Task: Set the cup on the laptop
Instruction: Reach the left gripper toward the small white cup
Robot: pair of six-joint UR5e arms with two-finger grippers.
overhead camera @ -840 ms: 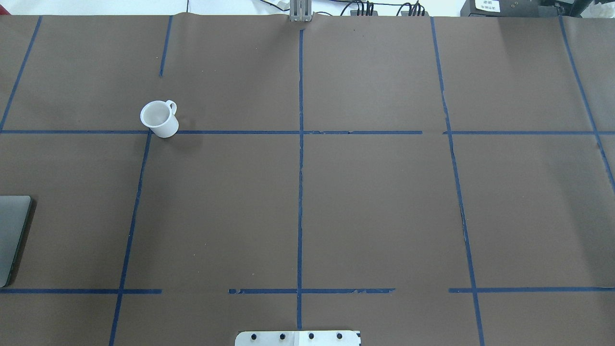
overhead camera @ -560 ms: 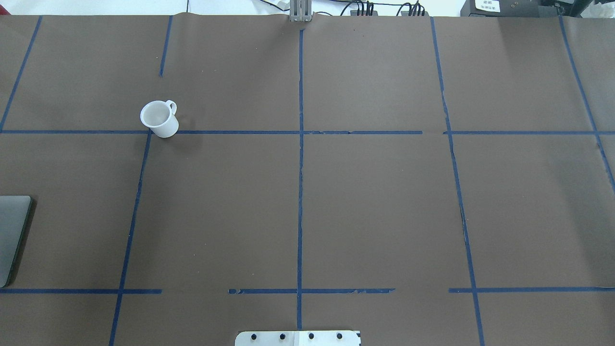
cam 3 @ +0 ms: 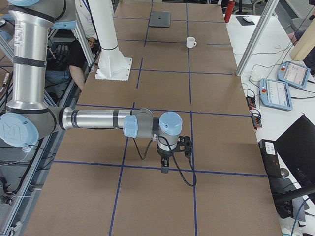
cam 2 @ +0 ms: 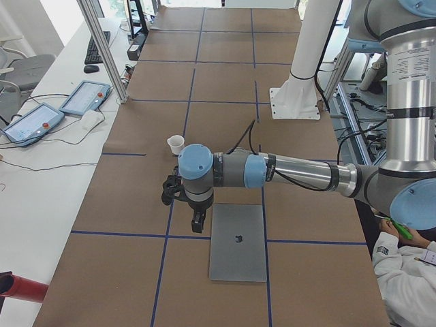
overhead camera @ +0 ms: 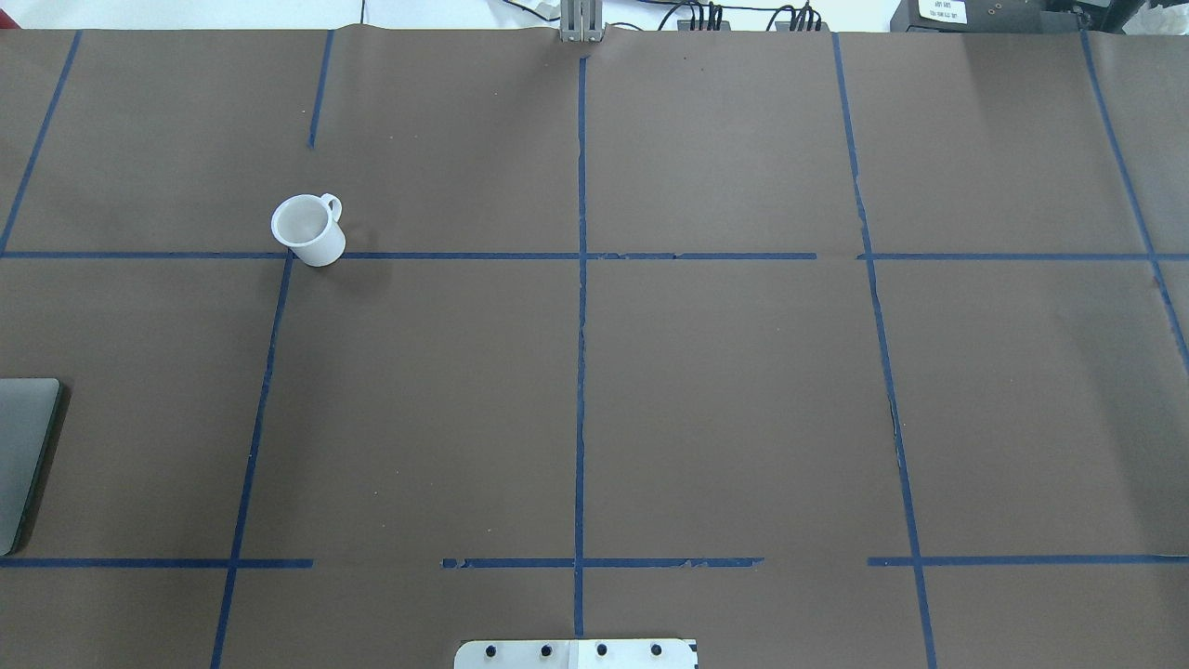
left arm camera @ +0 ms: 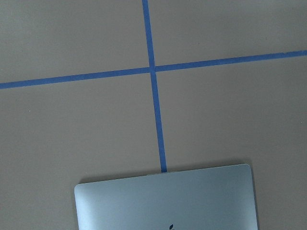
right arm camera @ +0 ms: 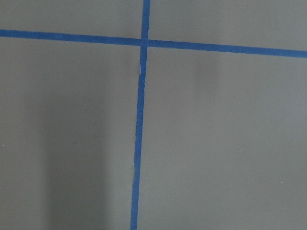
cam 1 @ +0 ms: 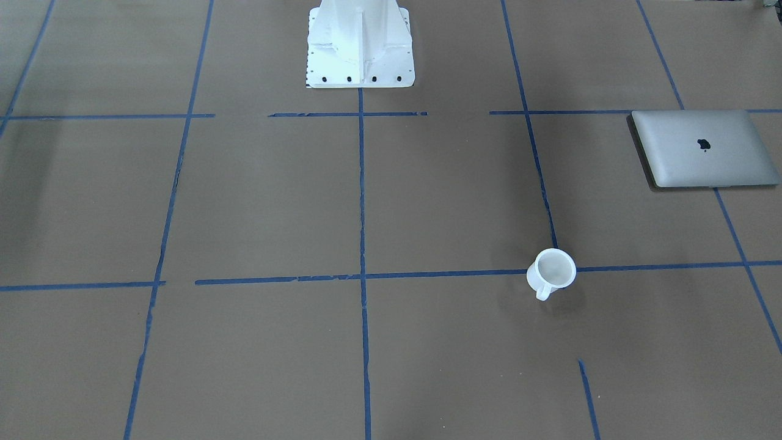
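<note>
The white cup stands upright on the brown table at a tape crossing, handle pointing away from the robot; it also shows in the front view and the left side view. The silver laptop lies closed and flat at the table's left end, its far edge in the left wrist view. My left gripper hangs just beside the laptop's far edge, well short of the cup. My right gripper hangs over bare table at the other end. I cannot tell whether either is open or shut.
The white robot base stands at the table's near middle edge. Blue tape lines grid the brown paper. Teach pendants and a metal post line the operators' side. A person sits near the robot.
</note>
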